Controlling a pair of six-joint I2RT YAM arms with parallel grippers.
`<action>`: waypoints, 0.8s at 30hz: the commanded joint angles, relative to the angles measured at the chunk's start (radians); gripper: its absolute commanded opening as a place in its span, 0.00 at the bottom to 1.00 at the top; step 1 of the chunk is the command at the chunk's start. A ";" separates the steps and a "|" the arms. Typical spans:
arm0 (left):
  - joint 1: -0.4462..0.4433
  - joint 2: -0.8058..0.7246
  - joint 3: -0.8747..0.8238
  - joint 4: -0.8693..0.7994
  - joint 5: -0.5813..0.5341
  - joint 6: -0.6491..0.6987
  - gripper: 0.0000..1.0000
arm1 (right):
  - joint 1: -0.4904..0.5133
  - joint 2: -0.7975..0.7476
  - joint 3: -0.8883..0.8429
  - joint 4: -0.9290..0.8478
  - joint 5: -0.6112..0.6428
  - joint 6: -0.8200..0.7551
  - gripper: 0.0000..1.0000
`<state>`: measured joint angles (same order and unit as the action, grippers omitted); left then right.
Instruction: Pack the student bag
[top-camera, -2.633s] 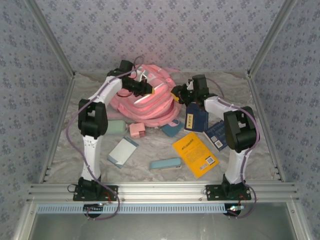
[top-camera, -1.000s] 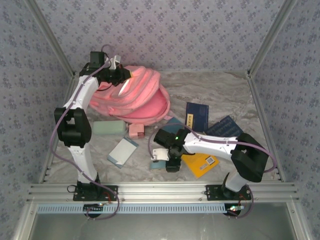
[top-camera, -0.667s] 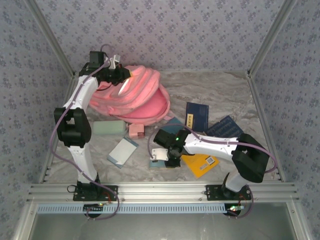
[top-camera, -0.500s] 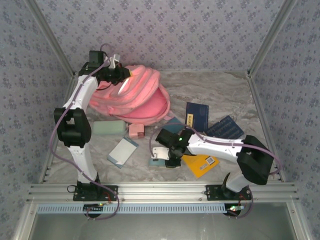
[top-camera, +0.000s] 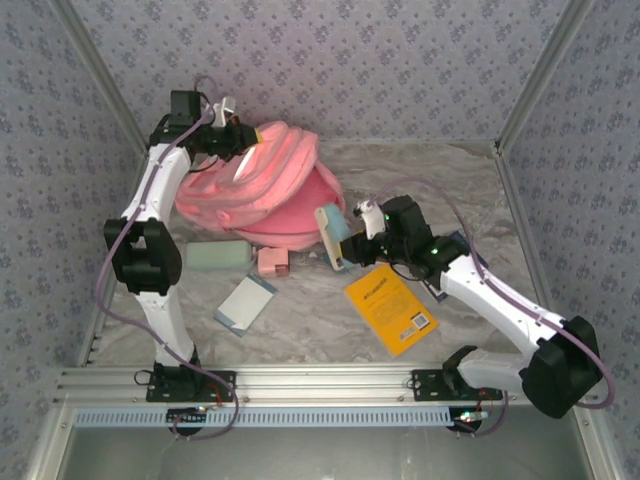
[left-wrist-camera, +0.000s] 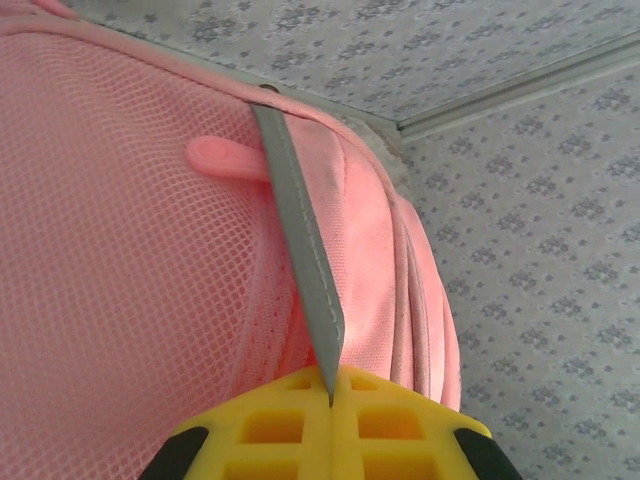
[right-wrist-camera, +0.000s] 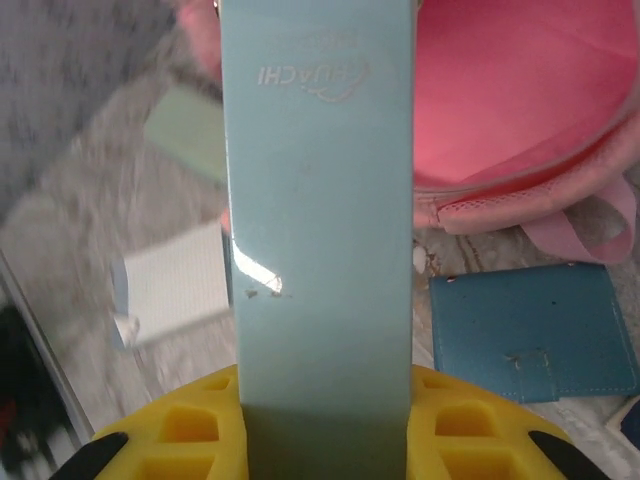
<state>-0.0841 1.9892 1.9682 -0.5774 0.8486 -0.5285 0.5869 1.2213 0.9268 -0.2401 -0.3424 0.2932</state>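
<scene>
Top external view gives you the clearest tally. The student bag lies at the back left of the table, and the left gripper holds its mouth up and open. In the left wrist view that claw's jaws are pinched fully together on the bag's grey reflective strip. Your right gripper is clamped on a pale teal stapler. It holds the stapler on end just beside the bag's opening, not yet inside. You cannot tell what is already packed, since the visible interior shows pink lining and nothing else. Out on the table are a green case, a small pink box, a white-and-blue notebook and a yellow book. The right wrist view adds a teal wallet just in front of the bag. By that count, most of the packing looks to be ahead of you.
</scene>
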 joint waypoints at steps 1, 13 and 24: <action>-0.001 -0.087 0.075 0.035 0.118 -0.025 0.00 | -0.031 0.076 0.066 0.162 -0.046 0.362 0.00; -0.016 -0.108 0.075 0.081 0.233 -0.044 0.00 | -0.104 0.528 0.390 0.417 -0.165 0.907 0.00; -0.026 -0.116 0.061 0.142 0.273 -0.055 0.00 | -0.012 0.910 0.748 0.396 -0.153 0.959 0.00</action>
<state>-0.1051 1.9762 2.0060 -0.5655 1.0203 -0.5713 0.5518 2.0762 1.6066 0.1108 -0.4942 1.2118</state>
